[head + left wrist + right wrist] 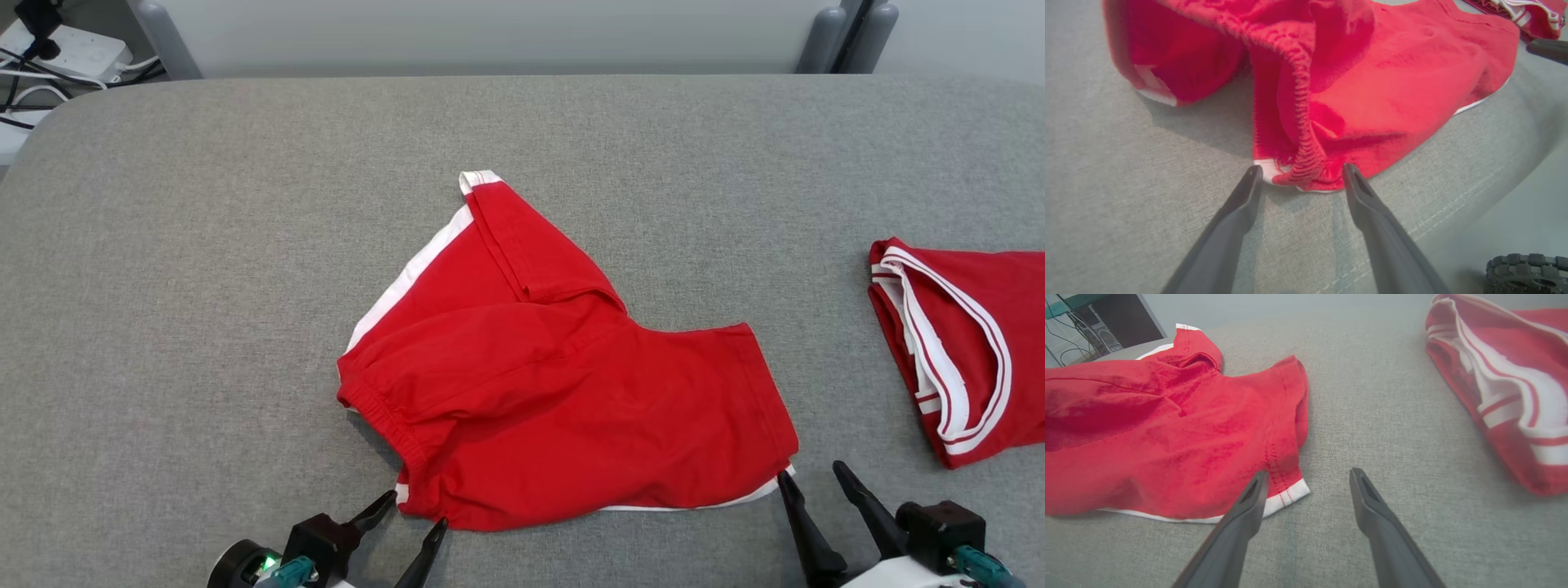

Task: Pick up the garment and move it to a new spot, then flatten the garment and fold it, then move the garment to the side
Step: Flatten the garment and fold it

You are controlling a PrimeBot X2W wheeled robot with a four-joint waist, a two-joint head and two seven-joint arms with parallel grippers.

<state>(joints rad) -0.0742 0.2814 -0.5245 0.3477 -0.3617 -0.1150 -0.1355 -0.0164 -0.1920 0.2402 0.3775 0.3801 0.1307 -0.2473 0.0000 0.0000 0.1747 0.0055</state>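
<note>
Barely begun, I judge: shorts (563, 408) lie rumpled mid-surface (204, 245), toward near edge. Not lifted, flattened or folded; all steps left.

Left gripper (418, 508) at waistband's near end, jaws apart, gripping nothing. Right gripper (810, 470) at near right hem corner, jaws apart, empty.

Waistband faces left edge. One leg runs toward right edge, other kinks toward far edge. Long axis roughly along near edge.

Folded red garment (963, 343) by right edge, well apart.

Matt red cloth garment (563, 392) with white trim lies on rough grey woven fabric tabletop (204, 286).
</note>
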